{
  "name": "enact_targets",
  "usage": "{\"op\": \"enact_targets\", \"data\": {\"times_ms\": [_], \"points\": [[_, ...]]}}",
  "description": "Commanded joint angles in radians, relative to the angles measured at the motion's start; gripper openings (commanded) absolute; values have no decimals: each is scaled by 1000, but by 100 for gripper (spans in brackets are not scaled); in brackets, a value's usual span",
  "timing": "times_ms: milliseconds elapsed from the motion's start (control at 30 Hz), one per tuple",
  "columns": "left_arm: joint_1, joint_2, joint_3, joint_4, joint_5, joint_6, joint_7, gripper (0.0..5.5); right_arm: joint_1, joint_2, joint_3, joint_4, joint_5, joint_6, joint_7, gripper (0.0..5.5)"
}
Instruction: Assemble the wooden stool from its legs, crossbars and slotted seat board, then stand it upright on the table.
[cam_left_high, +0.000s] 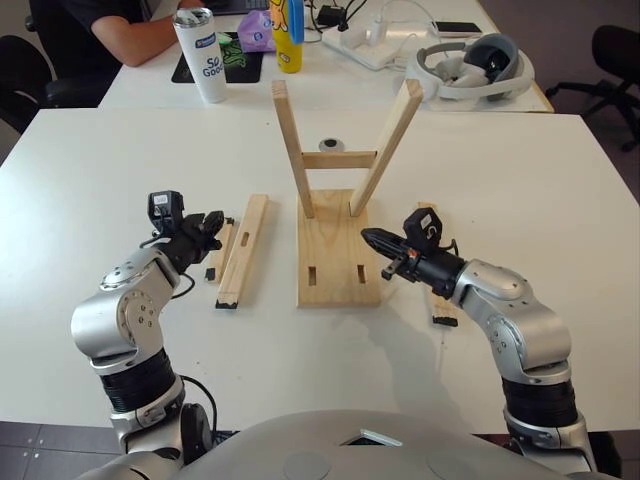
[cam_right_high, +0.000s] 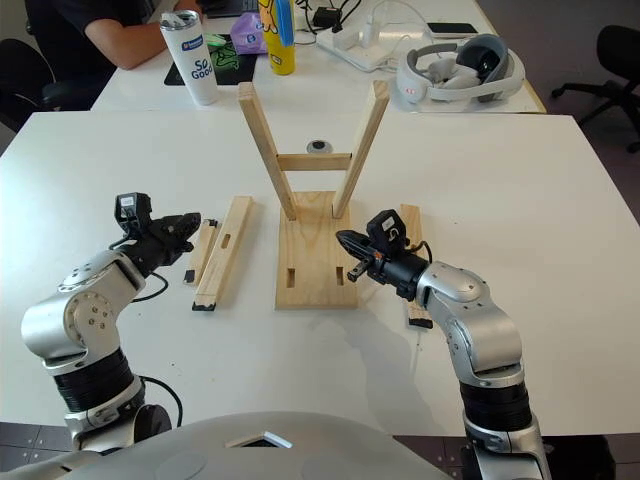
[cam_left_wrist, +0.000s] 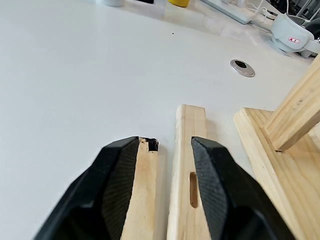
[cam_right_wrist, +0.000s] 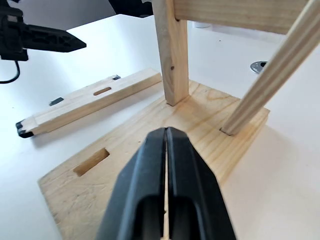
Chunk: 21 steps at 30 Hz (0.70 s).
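1. Nearest to where one stands are the two claws. The left claw (cam_left_high: 213, 228) has its fingers apart and hangs low over the loose pieces to the left of the board. The right claw (cam_left_high: 368, 238) is pressed together on nothing, just above the right side of the board.
2. Beneath it all is the white counter (cam_left_high: 100, 170), which carries every part.
3. At the counter's middle the seat board (cam_left_high: 335, 250) lies flat. Two standing legs (cam_left_high: 293, 150) are set in its far slots, splaying outward and joined by a crossbar (cam_left_high: 340, 159). The two near slots (cam_left_high: 313, 272) are empty, so I judge the stool half built.
4. Just left of the board lies a loose leg (cam_left_high: 243, 250), flat, with a slot in its face. It looks like light, stiff, dry softwood, unlikely to slip or bruise. A grip across its narrow sides near the middle should carry it level.
5. A further piece (cam_right_high: 410, 225) lies right of the board, partly hidden under the right arm.
6. Smallest is a short bar (cam_right_high: 200, 252), touching or nearly touching the loose leg, directly under the left claw. It should lift easily, though the half-built frame looks top-heavy and could tip if knocked.
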Motion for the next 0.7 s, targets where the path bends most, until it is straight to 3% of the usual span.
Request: {"op": "enact_targets", "data": {"times_ms": [33,233,400,533,700], "points": [[25,17,-22,7,10,4,37,263,-11,1,26,22,-15,-35,-20,0],[70,39,-119,80,17,-86,25,340,-49,6,46,34,8,-39,-20,0],[90,59,-164,133,48,-173,47,340,-60,0,60,61,15,-53,-8,0],[73,43,-116,132,27,-202,72,340,-55,-8,65,71,17,-56,-2,0],[95,92,-143,156,36,-209,56,340,-60,-9,71,71,18,-54,-4,0]]}}
